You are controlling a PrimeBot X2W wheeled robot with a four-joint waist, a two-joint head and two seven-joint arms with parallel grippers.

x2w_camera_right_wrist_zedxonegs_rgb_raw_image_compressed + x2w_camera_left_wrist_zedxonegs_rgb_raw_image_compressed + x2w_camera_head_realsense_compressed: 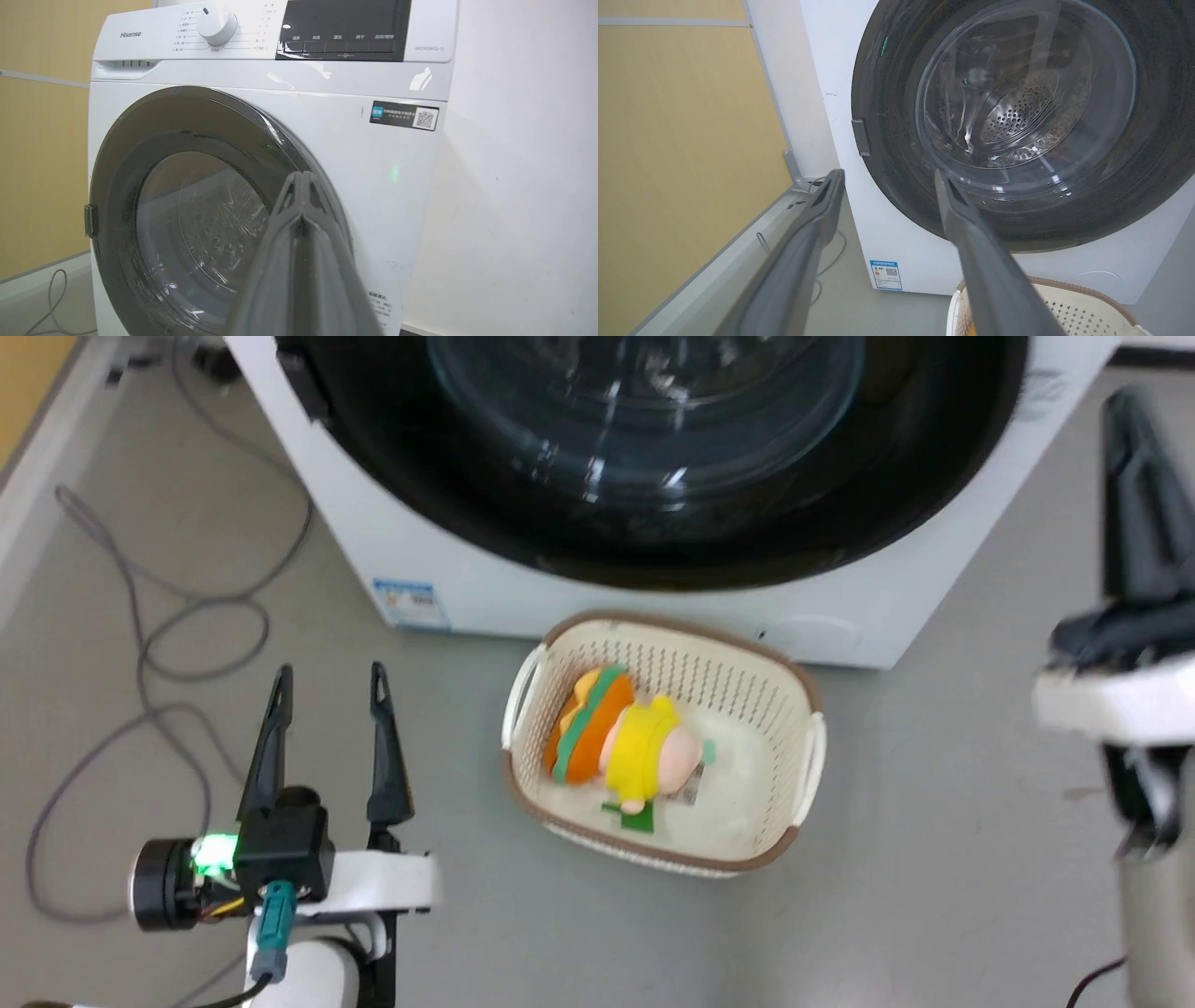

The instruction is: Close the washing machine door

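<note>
- The left gripper (327, 683) is hovering over the grey floor (934, 859) at the lower left of the head view, its jaws standing spread with nothing between them. In its wrist view it is pointing at the machine's lower left corner.
- The right gripper (301, 184) is rising with its two fingers pressed together and empty. In the head view it is showing blurred off the machine's right side.
- The washing machine (653, 611) is standing across the top of the head view, white front facing the robot.
- The washing machine door (644, 429) is lying flat against that front, black frame ringing the clear glass bowl, with the steel drum showing through it in the left wrist view.
- A cream perforated basket (672, 622) is sitting on the floor just before the machine.
- A plush toy (621, 737), orange, yellow and green, is lying inside the basket.
- A grey cable (140, 644) is looping over the floor to the left.
- A small blue label (411, 604) is sticking low on the machine's front.
</note>
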